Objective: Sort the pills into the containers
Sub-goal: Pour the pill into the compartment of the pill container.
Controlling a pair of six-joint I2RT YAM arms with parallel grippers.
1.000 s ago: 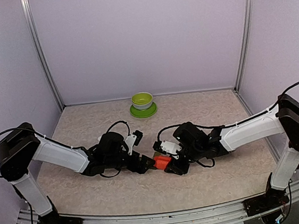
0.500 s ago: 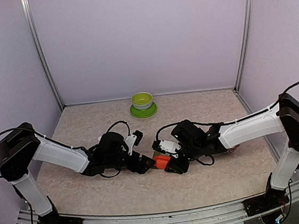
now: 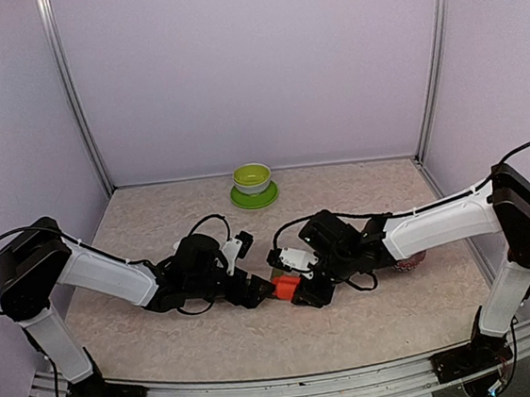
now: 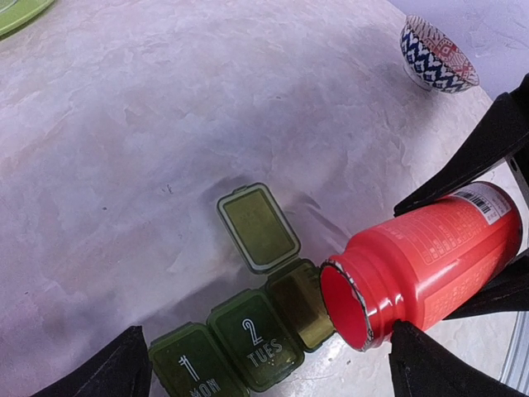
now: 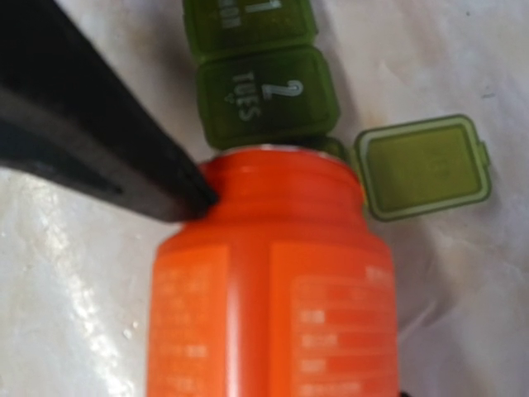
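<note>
The right gripper [image 3: 303,290] clamps the tipped red bottle [image 4: 421,265], its mouth at the open end compartment of the containers [image 4: 240,339]. The left gripper [image 3: 254,290] is spread wide.

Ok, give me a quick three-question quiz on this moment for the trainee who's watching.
1. True or false: the red bottle is tipped, its open mouth at the containers' open compartment.
2. Which compartment has its lid up? A) 1 MON B) 2 TUES C) the third
3. Fill in: the bottle is gripped by the ___ claw.
Key: 1 true; 2 C; 3 right claw.
</note>
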